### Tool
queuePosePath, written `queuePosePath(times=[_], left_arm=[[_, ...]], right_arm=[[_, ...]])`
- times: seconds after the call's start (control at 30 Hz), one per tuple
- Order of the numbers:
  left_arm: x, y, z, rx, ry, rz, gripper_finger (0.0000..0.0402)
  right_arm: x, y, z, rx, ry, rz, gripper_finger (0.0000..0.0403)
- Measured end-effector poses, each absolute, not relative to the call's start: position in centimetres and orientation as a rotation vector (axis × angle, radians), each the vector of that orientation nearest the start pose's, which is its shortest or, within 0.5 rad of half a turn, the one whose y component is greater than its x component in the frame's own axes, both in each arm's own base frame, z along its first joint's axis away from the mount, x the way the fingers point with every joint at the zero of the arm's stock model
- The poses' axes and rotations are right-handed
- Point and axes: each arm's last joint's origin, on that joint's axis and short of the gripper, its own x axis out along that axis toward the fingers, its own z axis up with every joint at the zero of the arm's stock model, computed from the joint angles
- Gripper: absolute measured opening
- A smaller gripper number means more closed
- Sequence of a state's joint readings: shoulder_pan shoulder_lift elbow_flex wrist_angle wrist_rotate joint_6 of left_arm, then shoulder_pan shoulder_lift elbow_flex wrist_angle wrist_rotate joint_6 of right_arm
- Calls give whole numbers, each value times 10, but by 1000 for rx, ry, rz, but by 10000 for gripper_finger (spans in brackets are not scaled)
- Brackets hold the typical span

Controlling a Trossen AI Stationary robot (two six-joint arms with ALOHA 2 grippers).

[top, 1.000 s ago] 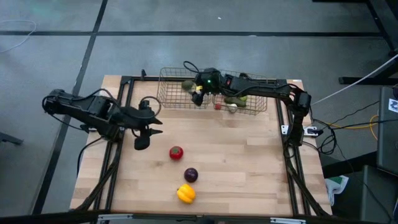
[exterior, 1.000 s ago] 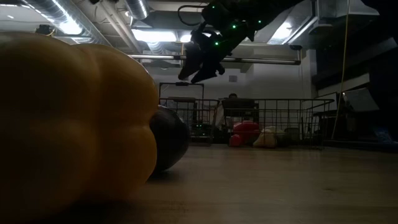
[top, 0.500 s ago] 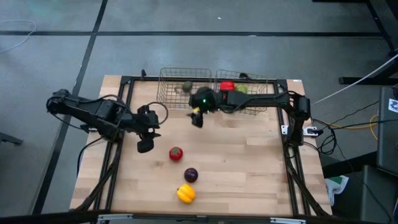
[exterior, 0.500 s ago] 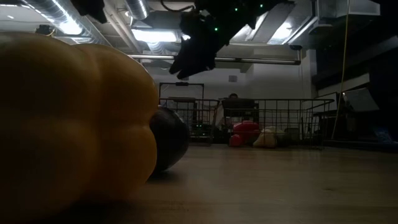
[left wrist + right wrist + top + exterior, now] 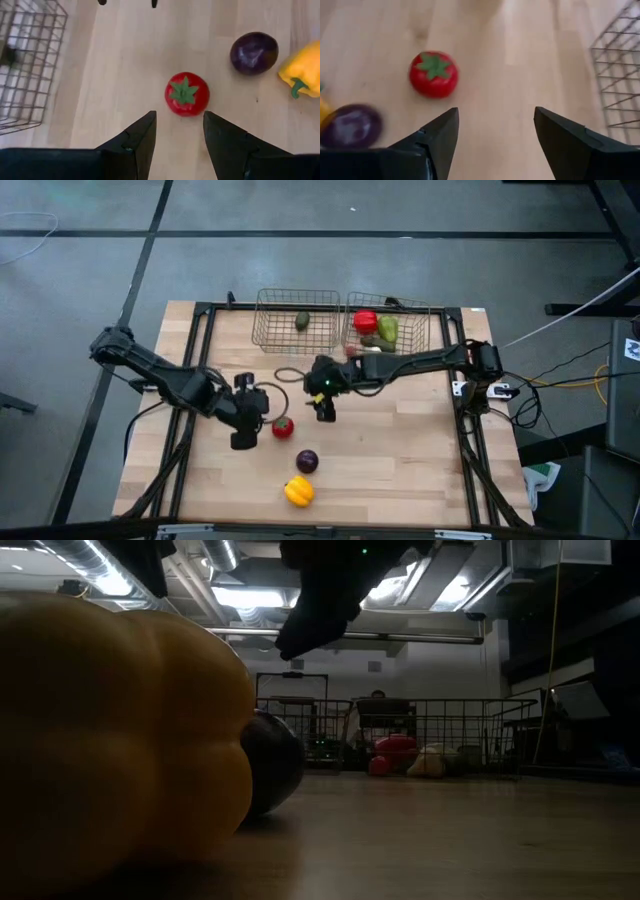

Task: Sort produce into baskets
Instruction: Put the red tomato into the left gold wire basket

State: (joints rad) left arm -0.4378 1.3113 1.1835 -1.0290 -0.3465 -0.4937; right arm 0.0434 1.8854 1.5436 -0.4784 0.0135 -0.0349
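Two grippers are being held over the table [image 5: 400, 450], both close to the tomato [image 5: 283, 427], which serves as the landmark. The tomato is lying on bare wood, its green stem cap facing up. The left gripper [image 5: 243, 439] is being hung just beside the tomato, on the side away from the right arm; in the left wrist view its fingers [image 5: 137, 137] are being kept spread, with the tomato [image 5: 187, 94] seen just ahead of the gap and untouched. The right gripper [image 5: 325, 413] is being held near the tomato on the opposite side, slightly toward the baskets; in the right wrist view its fingers [image 5: 440, 137] are being held wide apart with nothing between them, and the tomato [image 5: 433, 74] is seen ahead of them and to one side, clear of both fingers.

Beyond the tomato toward the table's front edge, the purple ball [image 5: 307, 461] is lying near it, and the yellow pepper [image 5: 298, 491] is lying just past the ball. In the low view the pepper [image 5: 110, 740] is filling the foreground, with the ball [image 5: 272, 762] just behind it.

Well apart from the tomato, at the table's far edge, two wire baskets are standing side by side. The left basket [image 5: 268, 330] is holding one green piece [image 5: 301, 322]. The right basket [image 5: 388, 338] is holding a red pepper [image 5: 365, 321], a light green piece [image 5: 388, 329] and smaller bits that cannot be told apart.
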Motion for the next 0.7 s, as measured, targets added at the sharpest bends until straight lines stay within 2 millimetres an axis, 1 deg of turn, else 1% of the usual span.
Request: queuePosePath(times=[0.2, 0.3, 0.37, 0.5, 0.53, 0.6, 0.7], left_arm=[[232, -115, 281, 56, 1092, 157, 159], [227, -122, 265, 56, 1118, 184, 159], [222, -125, 252, 24, 1128, 211, 159], [218, -131, 231, -34, 1092, 221, 159], [217, -132, 225, -40, 1080, 214, 159], [217, -132, 214, -54, 1062, 207, 159], [216, -130, 201, -72, 1035, 207, 159]], right_arm=[[416, 41, 258, -81, 829, 93, 257], [415, 53, 257, -93, 827, 118, 257], [416, 60, 254, -99, 826, 133, 257], [422, 72, 239, -111, 837, 158, 257], [422, 75, 233, -116, 860, 163, 257], [429, 78, 227, -113, 831, 168, 257], [434, 81, 215, -115, 841, 171, 257]])
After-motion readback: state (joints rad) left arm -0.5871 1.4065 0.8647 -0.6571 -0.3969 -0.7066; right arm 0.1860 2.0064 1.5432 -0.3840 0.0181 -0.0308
